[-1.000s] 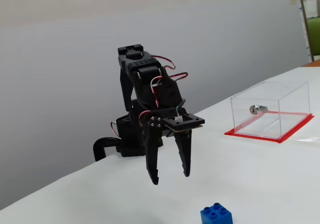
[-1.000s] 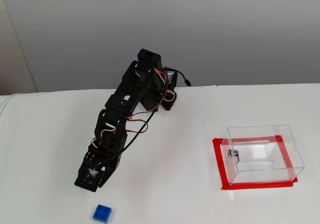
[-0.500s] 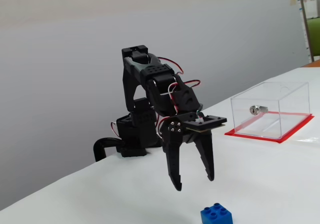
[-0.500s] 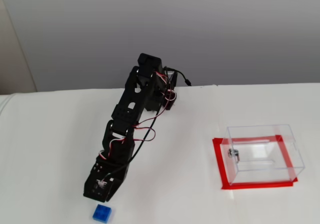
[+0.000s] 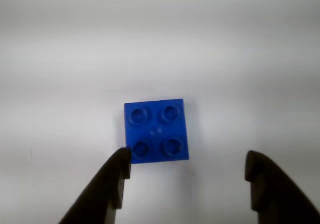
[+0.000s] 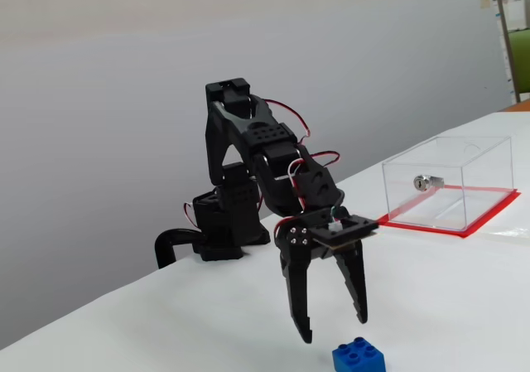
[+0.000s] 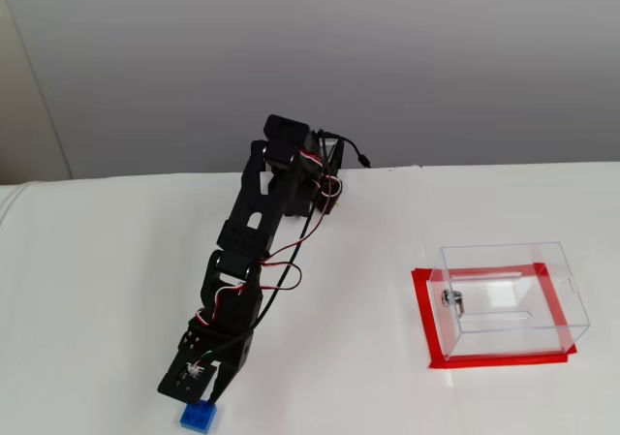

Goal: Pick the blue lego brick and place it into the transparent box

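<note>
The blue lego brick lies studs-up on the white table, also seen at the bottom edge in both fixed views. My gripper is open and hovers just above and behind the brick, its two black fingers pointing down and spread wider than the brick. In a fixed view the gripper hangs a little above the table, nothing between its fingers. The transparent box with a silver lock and red base rim stands far to the right.
The arm's black base stands near the table's back edge by the grey wall. White tabletop lies between the arm and the box.
The arm has stretched forward and lowered; the open gripper has travelled from well behind the brick to just above it. Brick and box have not moved.
</note>
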Controlling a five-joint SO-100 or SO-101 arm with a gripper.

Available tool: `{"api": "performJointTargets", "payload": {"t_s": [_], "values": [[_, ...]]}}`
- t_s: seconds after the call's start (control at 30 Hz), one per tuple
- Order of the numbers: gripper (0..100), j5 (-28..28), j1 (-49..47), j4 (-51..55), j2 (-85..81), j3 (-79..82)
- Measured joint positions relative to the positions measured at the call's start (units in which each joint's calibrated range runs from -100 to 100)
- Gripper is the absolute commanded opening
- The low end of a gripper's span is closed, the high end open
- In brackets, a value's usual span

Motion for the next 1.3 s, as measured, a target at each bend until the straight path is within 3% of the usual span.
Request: {"api": "performJointTargets", "payload": {"t_s": [1.03,1.3], "values": [[25,-1.0,-2.6,3.2,13.6,-12.7],[4,-1.0,-3.2,3.2,13.6,-12.8]]}}
